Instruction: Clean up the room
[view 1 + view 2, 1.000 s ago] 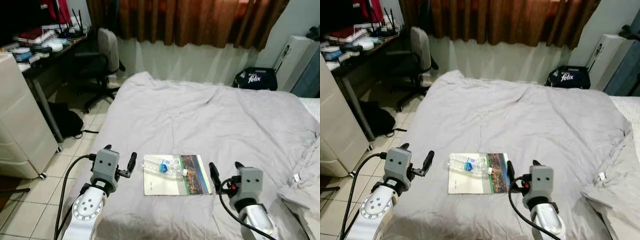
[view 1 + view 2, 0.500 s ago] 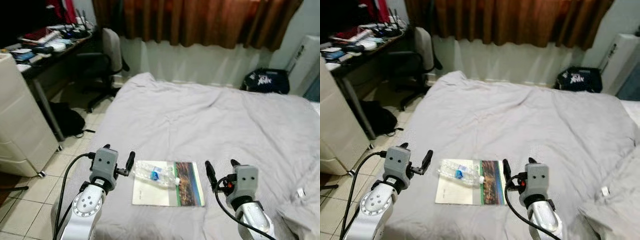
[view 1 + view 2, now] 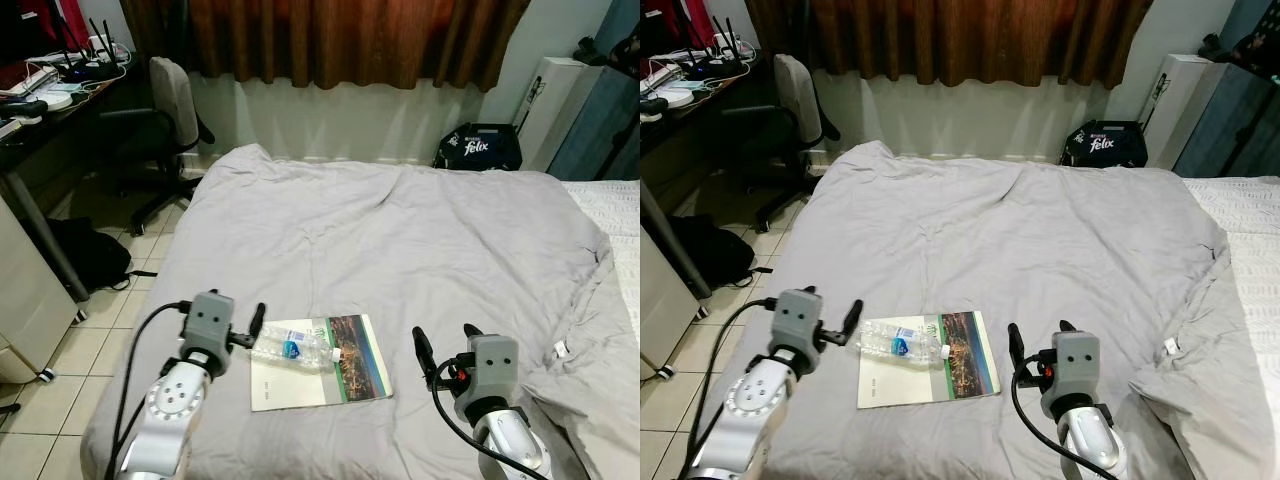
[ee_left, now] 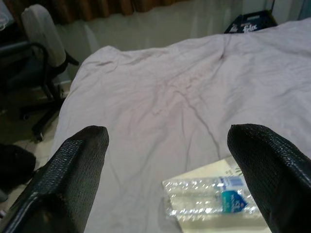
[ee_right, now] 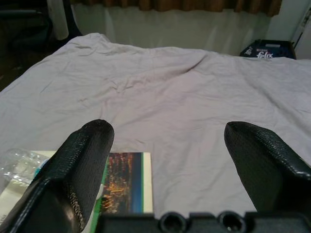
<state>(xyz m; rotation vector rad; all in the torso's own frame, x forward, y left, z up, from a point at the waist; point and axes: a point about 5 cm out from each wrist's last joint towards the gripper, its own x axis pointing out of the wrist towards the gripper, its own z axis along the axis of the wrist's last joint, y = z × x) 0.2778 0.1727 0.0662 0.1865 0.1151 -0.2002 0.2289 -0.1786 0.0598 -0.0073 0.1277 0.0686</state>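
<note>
You see book [image 3: 318, 363] partly covered by bottle [image 3: 295, 349]; cover text too small to read. Desk [image 3: 40, 95] cut by picture edge, clutter indistinct.

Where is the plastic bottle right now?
The bottle lies on its side across the book's top-left corner, on the grey bed, just right of the open left gripper.

a wide bed [image 3: 400, 240] under a wrinkled grey sheet carries a book [image 3: 322, 362] lying flat near its front edge, a clear plastic bottle [image 3: 294, 349] on its side across the book, and a bunched grey blanket [image 3: 600, 340] along its right side.
</note>
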